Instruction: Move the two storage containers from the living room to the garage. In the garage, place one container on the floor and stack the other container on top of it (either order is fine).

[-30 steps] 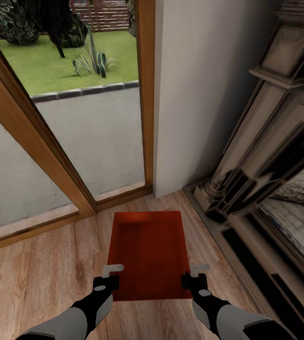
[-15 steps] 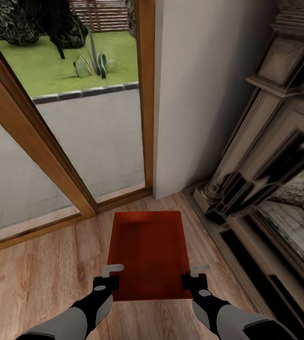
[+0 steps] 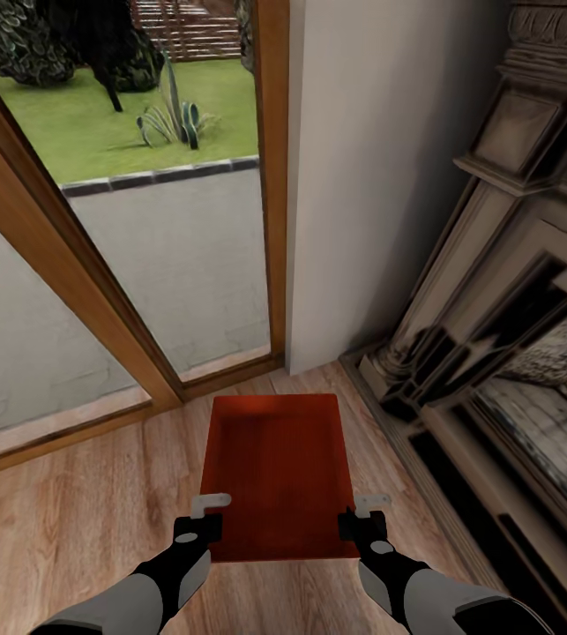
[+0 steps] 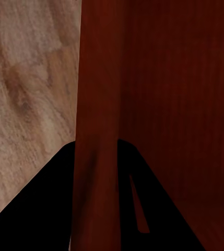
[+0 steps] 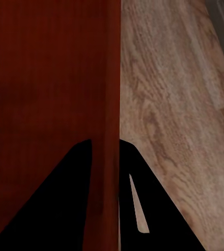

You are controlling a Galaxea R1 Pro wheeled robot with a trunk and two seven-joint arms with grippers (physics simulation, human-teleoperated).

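Both grippers clamped, L gripper (image 3: 202, 522), R gripper (image 3: 364, 520), on container (image 3: 279, 467) walls

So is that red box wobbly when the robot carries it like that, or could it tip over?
The storage container probably stays stiff: its thin walls look straight though the left gripper and right gripper each pinch a side wall. It looks empty, so likely light. Both grips sit near its near end, so the far end might dip.

Even, soft daylight w/ faint shadows; renders slightly blurry, esp. both wrist views.
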